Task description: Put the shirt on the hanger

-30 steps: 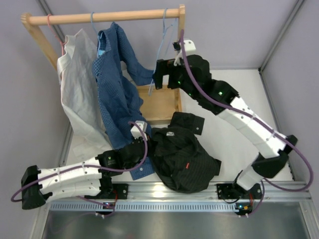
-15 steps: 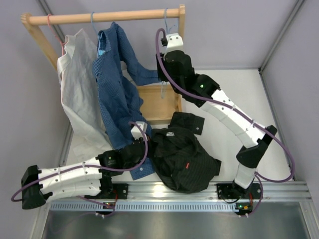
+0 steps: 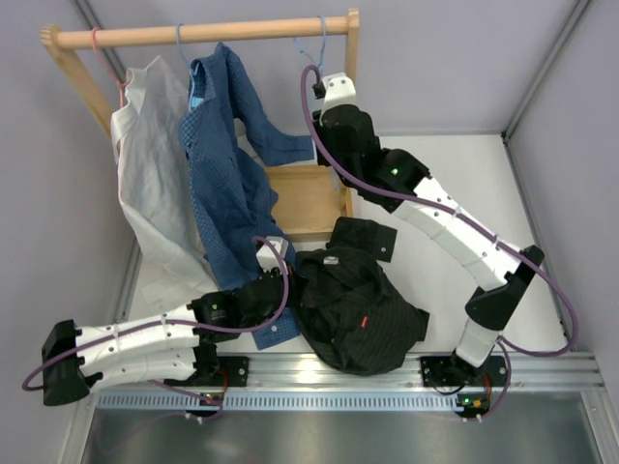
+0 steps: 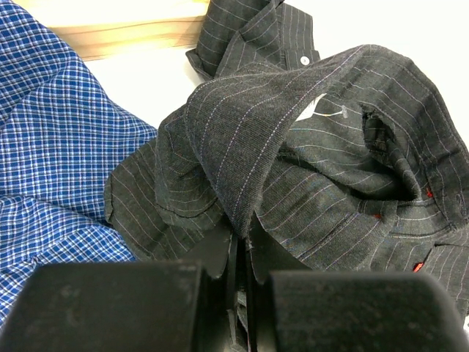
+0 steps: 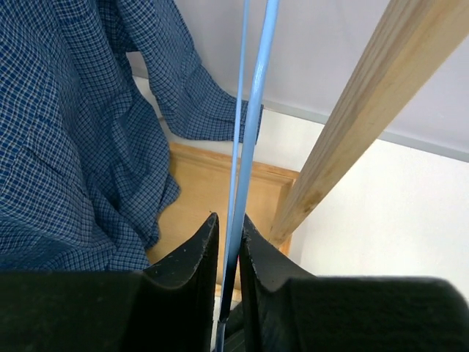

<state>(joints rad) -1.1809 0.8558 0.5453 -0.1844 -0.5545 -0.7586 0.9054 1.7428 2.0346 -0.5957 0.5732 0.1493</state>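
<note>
hanger (image 5: 253, 110) rod now sits pinched between the narrowed jaws of the right gripper (image 5: 229, 220), which has closed on it; left gripper (image 4: 240, 246) stays clamped on shirt (image 4: 330, 183) fabric.

A clothes rack (image 3: 193, 35) stands at the back left of the table (image 3: 455, 193). On its rail, the left hanging shirt (image 3: 150, 184) and the right hanging shirt (image 3: 222, 184) sit side by side. The hanger (image 5: 253, 110) hangs further right, beside the upright. The shirt (image 3: 353, 300) lies heaped before the rack's base (near the table's front edge).

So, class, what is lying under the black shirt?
The black shirt lies crumpled on the white table, and its near edge overhangs the metal rail. Whatever lies beneath its bunched middle is covered and cannot be seen.
</note>
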